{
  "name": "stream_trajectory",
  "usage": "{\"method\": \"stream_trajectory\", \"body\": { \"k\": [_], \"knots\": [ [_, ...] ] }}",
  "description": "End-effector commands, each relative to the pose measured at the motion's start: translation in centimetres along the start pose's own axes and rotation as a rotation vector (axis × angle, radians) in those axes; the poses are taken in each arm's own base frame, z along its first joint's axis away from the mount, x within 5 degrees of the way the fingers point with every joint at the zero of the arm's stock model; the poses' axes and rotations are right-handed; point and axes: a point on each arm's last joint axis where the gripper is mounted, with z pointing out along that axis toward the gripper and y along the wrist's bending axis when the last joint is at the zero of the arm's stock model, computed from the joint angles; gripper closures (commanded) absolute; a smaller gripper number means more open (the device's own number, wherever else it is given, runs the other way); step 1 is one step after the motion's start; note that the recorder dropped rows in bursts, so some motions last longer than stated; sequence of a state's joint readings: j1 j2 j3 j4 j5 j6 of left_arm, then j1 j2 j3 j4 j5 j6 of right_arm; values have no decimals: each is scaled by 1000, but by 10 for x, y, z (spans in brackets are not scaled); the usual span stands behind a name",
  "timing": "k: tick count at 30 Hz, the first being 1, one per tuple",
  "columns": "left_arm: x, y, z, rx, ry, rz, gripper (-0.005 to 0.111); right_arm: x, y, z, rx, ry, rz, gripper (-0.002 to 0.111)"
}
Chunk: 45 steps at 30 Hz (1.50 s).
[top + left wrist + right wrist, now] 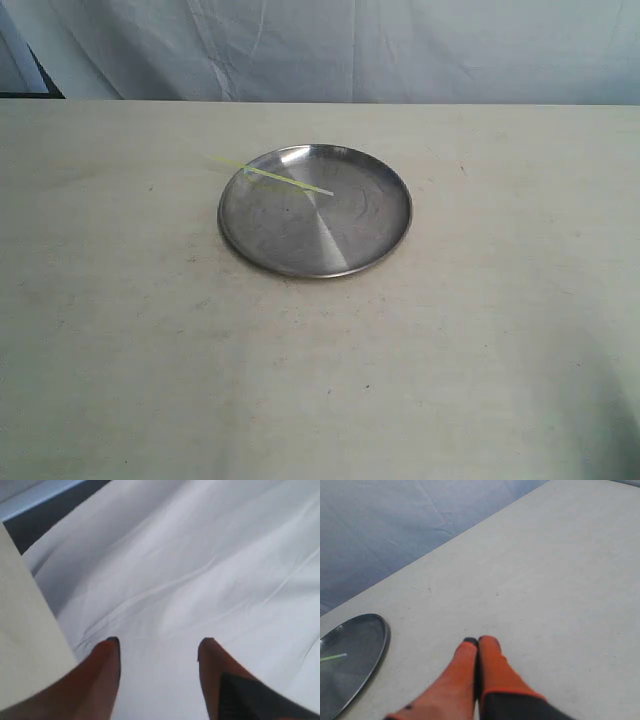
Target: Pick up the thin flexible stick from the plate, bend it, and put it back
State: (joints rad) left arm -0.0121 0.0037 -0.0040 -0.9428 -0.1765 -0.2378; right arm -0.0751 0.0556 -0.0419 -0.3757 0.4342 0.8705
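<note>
Two tools, each caught only by its own wrist camera. Left tool (160, 646) part open, empty, above wrinkled white cloth (210, 555), with the desk (22, 630) edge just beside one finger. Right tool (477, 642) pinched tight, fingers touching, nothing between them, above bare desk, near the rim of the plate (384, 632). One plate (300, 240), round, shiny silver, flat on the desk. One stick (290, 181), thin, pale yellow-green, straight, lying across the plate's far left part, one end poking out past the rim over the desk. Same white cloth hanging behind the desk's far edge, well apart from the plate.
</note>
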Motion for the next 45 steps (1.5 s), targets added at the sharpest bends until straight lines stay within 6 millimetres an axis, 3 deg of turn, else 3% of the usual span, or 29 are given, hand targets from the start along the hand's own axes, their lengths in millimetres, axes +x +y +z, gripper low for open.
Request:
{"method": "stream_trajectory", "body": {
  "k": [1, 3, 7, 12, 17, 39, 41, 45],
  "knots": [
    [-9, 0, -1, 12, -102, -105, 59, 1, -1, 0, 5, -5, -8, 108],
    [-10, -10, -1, 42, -80, -76, 59, 1, -1, 0, 5, -5, -8, 108],
    [-6, -16, -1, 79, -32, 154, 59, 1, -1, 0, 5, -5, -8, 108],
    [-5, -15, -1, 76, -22, 163, 59, 1, -1, 0, 5, -5, -8, 108],
    [-3, -16, -1, 83, -3, 234, 70, 0, -1, 0, 0, -9, -9, 108],
    [1, -18, -1, 72, 58, 237, 70, 1, -1, 0, 4, -5, -8, 108],
    [2, -17, -1, 65, 76, 238, 74, 1, -1, 0, 4, -5, -8, 108],
    [5, -16, -1, 52, 108, 240, 97, 1, -1, 0, 4, -5, -8, 108]
  ]
}}
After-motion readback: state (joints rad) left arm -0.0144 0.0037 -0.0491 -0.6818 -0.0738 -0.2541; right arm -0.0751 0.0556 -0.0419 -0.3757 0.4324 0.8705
